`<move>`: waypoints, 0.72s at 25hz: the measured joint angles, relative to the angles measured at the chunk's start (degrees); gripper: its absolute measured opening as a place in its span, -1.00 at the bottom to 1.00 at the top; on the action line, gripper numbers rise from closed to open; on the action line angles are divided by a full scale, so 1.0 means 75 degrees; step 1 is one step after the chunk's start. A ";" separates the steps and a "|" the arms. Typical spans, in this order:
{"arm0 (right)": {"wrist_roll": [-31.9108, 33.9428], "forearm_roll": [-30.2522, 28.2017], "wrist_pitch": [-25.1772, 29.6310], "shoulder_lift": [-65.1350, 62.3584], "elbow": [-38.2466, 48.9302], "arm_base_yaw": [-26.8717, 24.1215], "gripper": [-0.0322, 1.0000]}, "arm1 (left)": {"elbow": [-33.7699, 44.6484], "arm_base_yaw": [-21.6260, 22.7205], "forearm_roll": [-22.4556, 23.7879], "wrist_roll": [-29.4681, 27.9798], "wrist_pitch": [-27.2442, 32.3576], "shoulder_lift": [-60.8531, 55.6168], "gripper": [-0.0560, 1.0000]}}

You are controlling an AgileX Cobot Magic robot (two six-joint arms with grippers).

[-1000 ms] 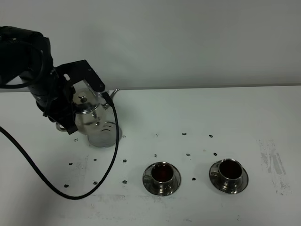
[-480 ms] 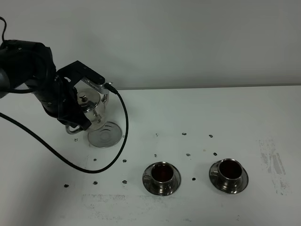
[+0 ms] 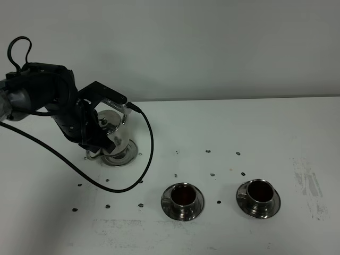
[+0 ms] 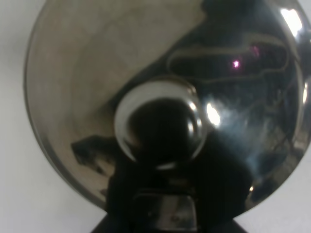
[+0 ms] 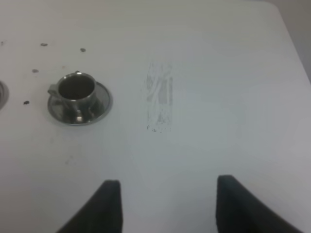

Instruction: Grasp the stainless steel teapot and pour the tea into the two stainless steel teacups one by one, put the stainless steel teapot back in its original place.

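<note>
Here the teapot (image 3: 113,134) stands at the back left of the white counter (image 3: 239,133), upright or nearly so, its flared base low over a round steel tray (image 3: 123,157); whether the base touches the tray cannot be told. The left pincer (image 3: 95,144) is clenched on the teapot at its handle side, the black arm covering much of the pot's body. In the left wrist view only the domed lid (image 4: 87,87) and its round knob (image 4: 160,127) show, very close, with the pincer's dark mount beneath them.

Forward and to the right of the teapot sit 2 teacups, each on its own saucer. The nearer teacup (image 3: 183,196) holds dark reddish-brown tea (image 3: 184,194); the farther teacup (image 3: 259,193), off to that one's right, holds the same dark tea (image 3: 260,189). The 2 saucers stand well apart from each other and from the teapot.

Small dark specks (image 3: 208,151) dot the counter between the teapot and the teacups, and a grey scuff (image 3: 308,183) lies beyond the farther teacup.

The right pincer (image 5: 168,206) is released, its 2 black fingers (image 5: 107,206) spread wide over bare counter, grasping nothing.
</note>
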 joint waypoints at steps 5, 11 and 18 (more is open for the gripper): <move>0.0000 0.0000 0.0000 0.0000 0.0000 0.0000 -0.06 | 0.0000 -0.0054 0.0025 -0.0053 -0.0058 0.0176 -0.43; 0.0000 0.0000 0.0000 0.0000 0.0000 0.0000 -0.06 | 0.0000 -0.0232 0.0039 -0.0053 -0.0346 0.0296 -0.43; 0.0000 0.0000 0.0000 0.0000 0.0000 0.0000 -0.06 | 0.0000 -0.0299 0.0054 -0.0053 -0.0354 0.0305 -0.43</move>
